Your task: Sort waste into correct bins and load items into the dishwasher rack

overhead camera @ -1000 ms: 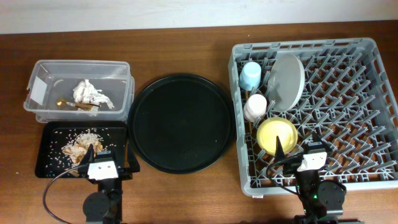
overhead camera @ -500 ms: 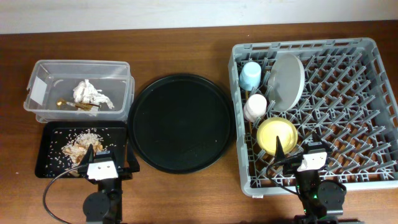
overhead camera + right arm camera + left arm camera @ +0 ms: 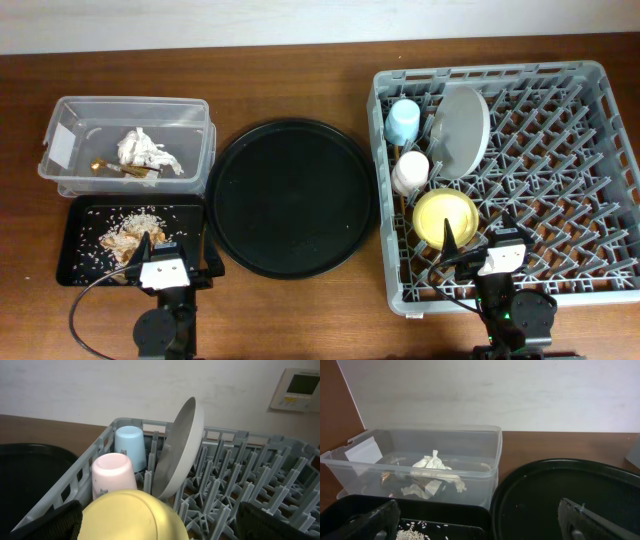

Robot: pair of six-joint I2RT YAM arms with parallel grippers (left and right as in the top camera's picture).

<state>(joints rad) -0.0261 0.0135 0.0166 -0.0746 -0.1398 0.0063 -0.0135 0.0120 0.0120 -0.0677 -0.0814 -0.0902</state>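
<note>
The grey dishwasher rack holds a light blue cup, a pink cup, a yellow bowl and a pale plate standing on edge. I cannot make out the chopsticks. The clear tub holds the white tissue and the gold-brown wrapper. The shallow black tray holds beige scraps and white grains. My left gripper is open and empty at the tray's near right corner. My right gripper is open and empty, at the bowl's near right edge.
A large round black tray lies between the bins and the rack. The right half of the rack holds only upright pegs. Bare wooden table runs along the far edge, with a white wall beyond.
</note>
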